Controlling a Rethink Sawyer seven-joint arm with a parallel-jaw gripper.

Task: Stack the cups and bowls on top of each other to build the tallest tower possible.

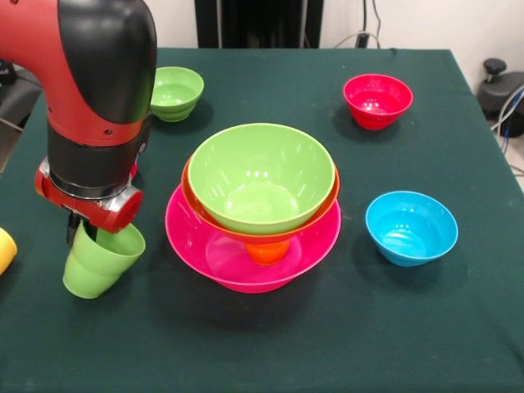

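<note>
The arm comes down at nine o'clock on the green-covered bench (270,344), and the claw (82,232) is clamped on the rim of the green cup (100,264), one finger dipping inside the mouth. The cup hangs tilted, mouth up toward two o'clock; whether its base touches the cloth, I cannot tell. At dead centre sits the tower (254,209): the big pink bowl (205,246) as the base, the orange bowl (323,211) standing in it on its foot, and the large green bowl (260,176) nested in the orange one, all mouths up. The cup is just beside the pink bowl's rim, at its nine o'clock, not touching. Out at eleven o'clock the small green bowl (175,92) stands alone, partly behind the arm. At one o'clock sits the small red bowl (377,100), and at three o'clock the small blue bowl (411,227), well apart from the tower. A sliver of something yellow (5,250) peeks in at the nine o'clock edge.
</note>
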